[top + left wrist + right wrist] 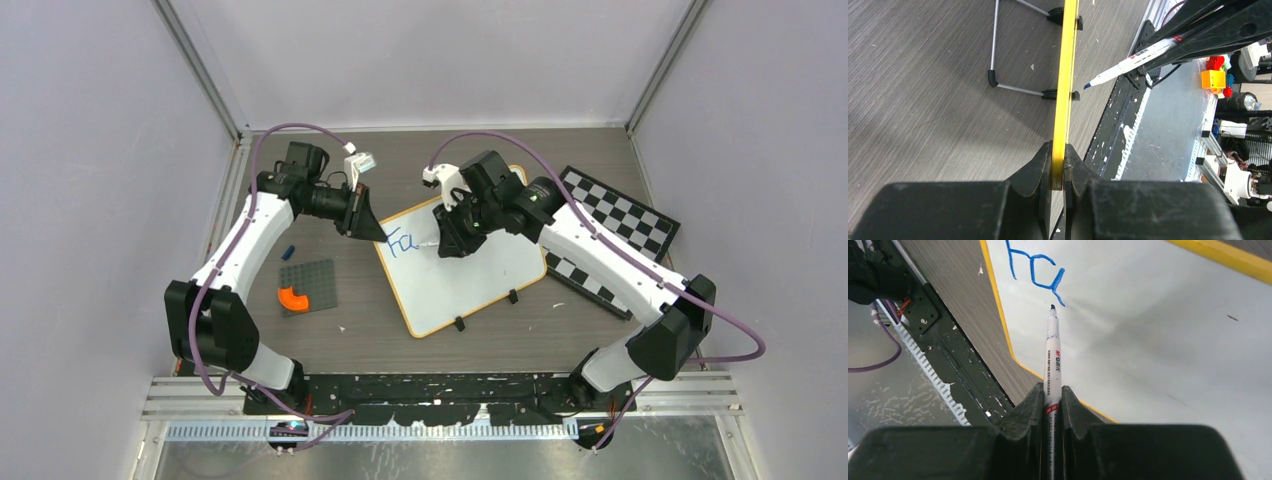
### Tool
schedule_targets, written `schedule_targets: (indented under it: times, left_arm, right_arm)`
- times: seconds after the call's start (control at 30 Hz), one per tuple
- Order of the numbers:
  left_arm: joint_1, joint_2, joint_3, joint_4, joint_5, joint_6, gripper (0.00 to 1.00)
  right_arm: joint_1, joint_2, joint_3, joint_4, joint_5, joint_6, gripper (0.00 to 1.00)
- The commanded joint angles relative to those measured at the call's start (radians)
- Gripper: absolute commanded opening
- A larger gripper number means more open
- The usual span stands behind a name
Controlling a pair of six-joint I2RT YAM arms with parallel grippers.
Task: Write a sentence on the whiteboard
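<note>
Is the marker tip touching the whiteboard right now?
Apart. The left wrist view looks along the whiteboard edge-on, and a strip of table shows between the marker tip and the board's frame.

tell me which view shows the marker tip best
Right wrist: the marker points straight out of the right pincer, tip beside the blue letters on the whiteboard. Left wrist shows it side-on; top external hides it under that pincer.

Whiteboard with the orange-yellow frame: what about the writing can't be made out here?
- Top view: right gripper covers the whiteboard beyond the blue letters.
- Left wrist: board edge-on in the left gripper; face hidden.
- Right wrist: white marker pen tip contact unclear; barrel print too small.
</note>
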Motion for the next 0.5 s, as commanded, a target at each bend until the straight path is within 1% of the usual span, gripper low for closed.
schedule_targets:
  times: [0.0, 0.17, 0.47]
  left_arm:
    - [-0.024, -0.007, 0.01, -0.055, -0.004, 0.033, 0.0]
    - [-0.028, -0.008, 0.01, -0.062, -0.005, 0.041, 0.0]
    - [-0.031, -0.005, 0.012, -0.063, -0.005, 0.044, 0.0]
  right_arm:
    - [-0.019, -0.059, 0.067, -0.027, -0.048, -0.033, 0.0]
    - [-0.069, -0.044, 0.068, -0.021, -0.09, -0.028, 0.0]
    - [-0.071, -0.036, 0.059, 0.021, -0.092, -0.004, 0.0]
